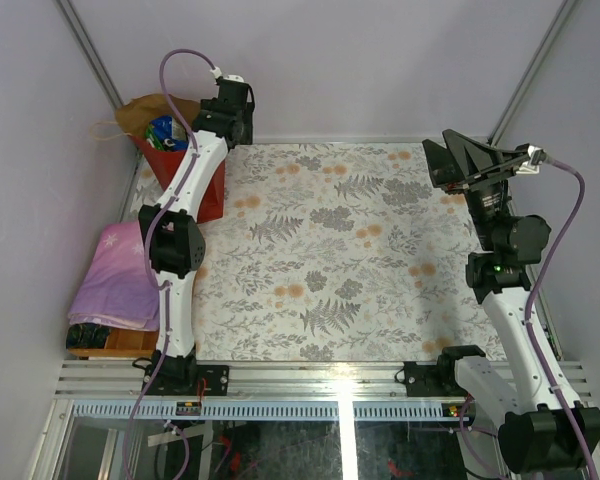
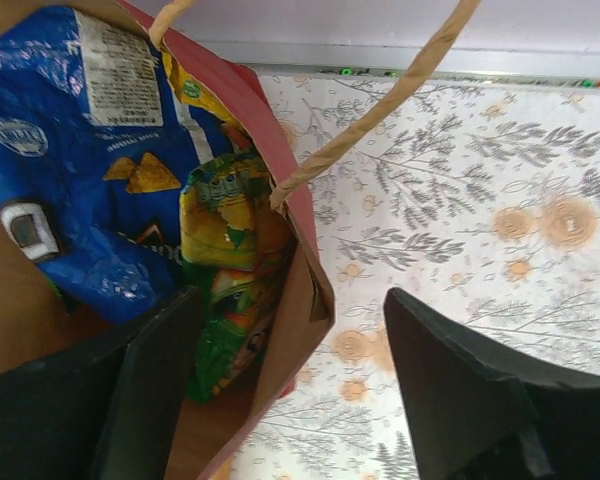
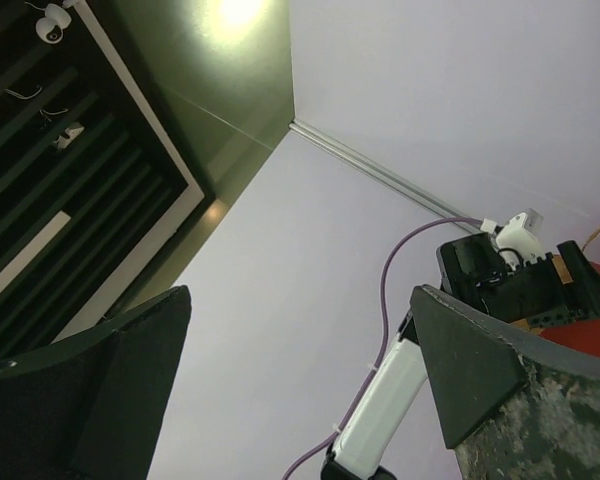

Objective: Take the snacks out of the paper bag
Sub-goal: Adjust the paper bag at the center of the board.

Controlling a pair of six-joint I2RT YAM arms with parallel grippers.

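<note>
Glossy blue chip bag (image 2: 70, 180) inside red kraft-lined paper bag (image 2: 242, 85); left tool (image 2: 290, 310), right tool (image 3: 300, 295) both spread.

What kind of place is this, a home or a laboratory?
Probably a robot workcell: two arms bolted to an aluminium frame, plain enclosure walls, a floral work mat.

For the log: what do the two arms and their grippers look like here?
Both the left arm and right arm have white links joined by black joint housings. A lilac cable runs from each wrist. A small green light shows on the right arm. The left gripper and right gripper are matte black with broad wedge-shaped fingers.
</note>
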